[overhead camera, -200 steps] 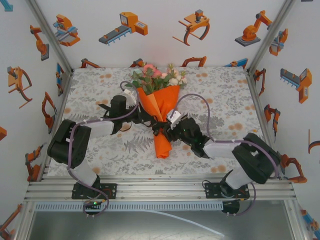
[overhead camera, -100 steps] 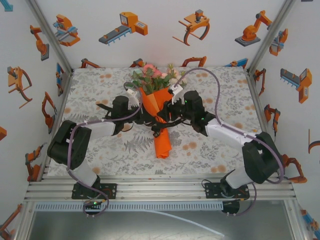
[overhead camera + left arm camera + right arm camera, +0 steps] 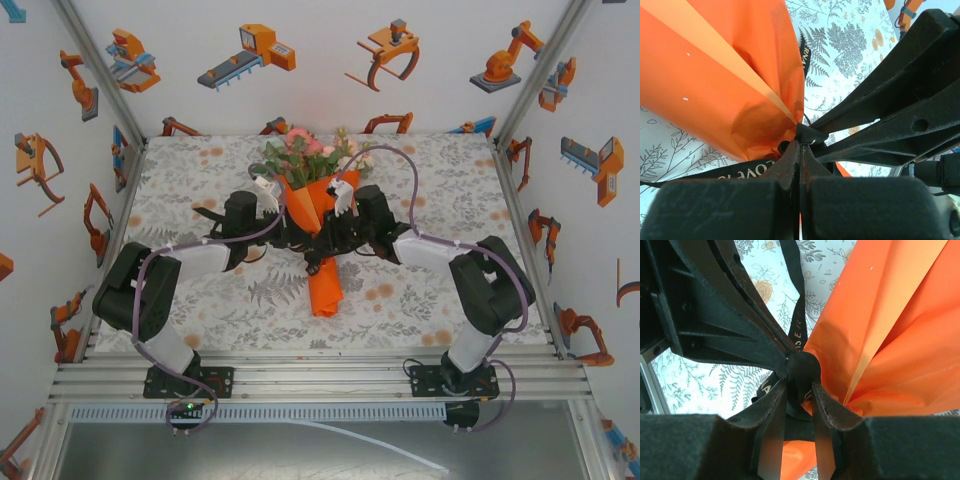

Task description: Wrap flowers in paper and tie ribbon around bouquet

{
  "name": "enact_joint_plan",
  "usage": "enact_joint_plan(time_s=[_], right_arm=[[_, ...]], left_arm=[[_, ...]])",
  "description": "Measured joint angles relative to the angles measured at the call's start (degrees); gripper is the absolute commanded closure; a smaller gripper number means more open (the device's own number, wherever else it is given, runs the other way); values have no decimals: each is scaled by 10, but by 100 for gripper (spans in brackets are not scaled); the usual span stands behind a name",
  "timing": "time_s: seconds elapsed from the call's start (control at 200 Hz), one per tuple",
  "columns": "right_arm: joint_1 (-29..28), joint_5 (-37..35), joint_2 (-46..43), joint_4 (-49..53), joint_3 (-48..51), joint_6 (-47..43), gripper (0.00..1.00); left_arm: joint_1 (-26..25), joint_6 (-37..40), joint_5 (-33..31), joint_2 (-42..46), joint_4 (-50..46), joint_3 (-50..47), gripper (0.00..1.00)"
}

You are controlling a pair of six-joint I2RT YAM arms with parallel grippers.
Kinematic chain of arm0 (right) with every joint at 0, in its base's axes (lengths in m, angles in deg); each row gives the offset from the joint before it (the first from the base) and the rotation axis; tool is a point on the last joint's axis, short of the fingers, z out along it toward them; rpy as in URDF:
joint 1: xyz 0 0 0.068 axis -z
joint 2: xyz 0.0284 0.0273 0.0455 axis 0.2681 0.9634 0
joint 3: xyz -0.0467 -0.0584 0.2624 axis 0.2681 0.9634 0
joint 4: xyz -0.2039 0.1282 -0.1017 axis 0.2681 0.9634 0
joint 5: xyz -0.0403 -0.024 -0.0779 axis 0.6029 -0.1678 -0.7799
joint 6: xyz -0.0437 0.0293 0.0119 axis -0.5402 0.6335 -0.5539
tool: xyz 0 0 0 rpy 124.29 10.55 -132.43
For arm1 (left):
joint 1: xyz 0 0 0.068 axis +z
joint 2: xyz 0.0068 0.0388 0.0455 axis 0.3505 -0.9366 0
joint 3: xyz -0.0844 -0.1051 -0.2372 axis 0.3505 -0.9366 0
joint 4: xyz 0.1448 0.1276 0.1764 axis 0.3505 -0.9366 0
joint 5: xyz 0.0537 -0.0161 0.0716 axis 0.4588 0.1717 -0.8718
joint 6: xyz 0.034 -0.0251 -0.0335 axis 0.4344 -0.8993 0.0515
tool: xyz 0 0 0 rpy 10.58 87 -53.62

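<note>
The bouquet lies mid-table: flowers (image 3: 310, 150) point to the far side, and the orange paper (image 3: 324, 285) cone narrows toward me. The black ribbon (image 3: 315, 262) is bunched at the cone's waist. My left gripper (image 3: 297, 240) reaches that waist from the left. In the left wrist view it (image 3: 800, 142) is shut on a fold of ribbon (image 3: 740, 172), right against the paper (image 3: 715, 75). My right gripper (image 3: 331, 240) meets it from the right. Its jaws (image 3: 799, 384) stand a little apart, with a loop of ribbon (image 3: 802, 367) between the fingertips, beside the paper (image 3: 890, 315).
The floral tablecloth (image 3: 200, 300) lies bare to the left and right of the bouquet. Purple-grey cables (image 3: 400, 165) arch over the right arm. The two grippers sit tip to tip, and the left gripper's fingers (image 3: 715, 305) crowd the right wrist view.
My right arm has shifted a little at the cone's waist, and its jaws have narrowed around the ribbon loop. The left gripper stayed shut in place.
</note>
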Motion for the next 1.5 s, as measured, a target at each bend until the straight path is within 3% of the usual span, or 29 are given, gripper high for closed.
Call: enact_joint_plan(time_s=[0.065,0.135,0.305,0.456,0.596,0.811,0.986,1.216,1.497], right_arm=[[0,-10,1,-2,-4,3,62],[0,-19,1,-7,-8,7,61],[0,-22,2,-15,-8,14,86],[0,-37,3,-24,-8,16,100],[0,-57,1,-28,-8,22,100],[0,-87,-21,-46,0,41,100],[0,-93,-26,-67,11,58,100],[-1,-99,-26,-71,11,68,100],[-1,-100,-26,-71,11,69,100]], left_arm=[[-1,3,1,0,0,0,100],[-2,5,2,0,0,0,100],[-3,7,2,0,0,0,93],[-4,9,-1,3,-1,0,64],[-6,5,-30,51,-15,-14,43],[-22,24,-136,224,-81,-60,41],[-95,110,-195,318,-131,-104,42],[-120,163,-196,257,-145,-130,36],[-129,192,-175,148,-98,-110,38]])
